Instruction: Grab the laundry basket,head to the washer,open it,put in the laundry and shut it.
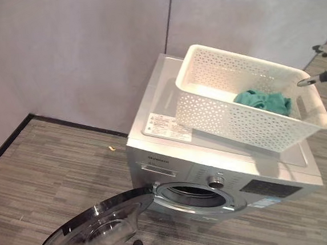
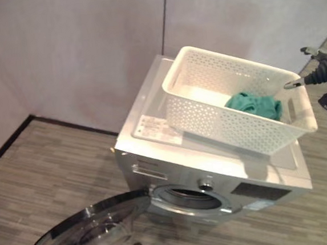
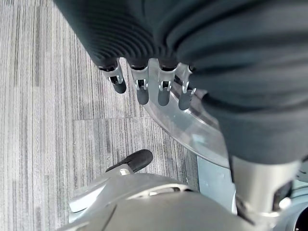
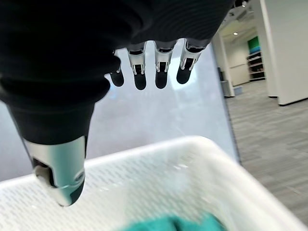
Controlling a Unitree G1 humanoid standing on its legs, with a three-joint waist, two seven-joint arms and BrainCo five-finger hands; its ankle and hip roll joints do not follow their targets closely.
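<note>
Your right hand (image 4: 149,72) is hovering just above the white laundry basket (image 1: 247,101) on top of the washer (image 1: 214,181), fingers relaxed and holding nothing. The teal laundry (image 1: 263,102) is lying bunched in the basket: soft, light and floppy by the look of it, so pinch a thick fold at its middle. Your left hand (image 3: 149,86) is hanging open by the open washer door (image 1: 95,226).

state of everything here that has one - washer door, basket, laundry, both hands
washer: basket standing on its top, drum opening uncovered
washer door: swung wide open
laundry basket: upright, overhanging the top's right edge
teal laundry: bunched inside the basket, not yet loaded
left hand: open, fingers relaxed by the door's rim, holding nothing
right hand: open, above the basket, holding nothing
</note>
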